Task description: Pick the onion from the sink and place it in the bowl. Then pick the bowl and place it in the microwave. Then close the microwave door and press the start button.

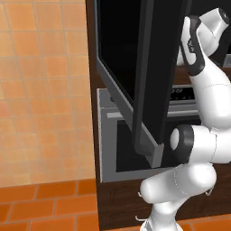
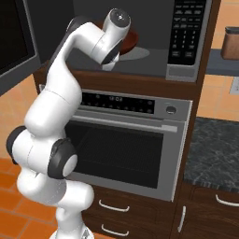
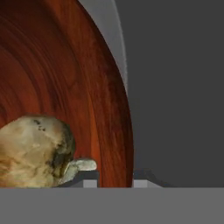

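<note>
Start at the left of your left base view: the microwave door (image 1: 149, 76) stands swung out toward you, its black glass edge-on, so the cavity is free for the arm to reach in and the door has yet to be closed.

Move across to your right base view. The arm bends up over the steel oven (image 2: 135, 140) and into the microwave (image 2: 186, 37), where the reddish-brown bowl (image 2: 130, 39) sits on the cavity floor behind the wrist. To the right, the keypad (image 2: 186, 28) holds the start button you will need last.

In your hand view the onion (image 3: 33, 151) lies inside the bowl (image 3: 78, 87), low at the left, so the first step looks done. The rim passes between the two dark fingers (image 3: 89, 179), which are standing open around it, letting go of the bowl's wall. The cavity floor is why the bowl stays level while it is being let go.
</note>
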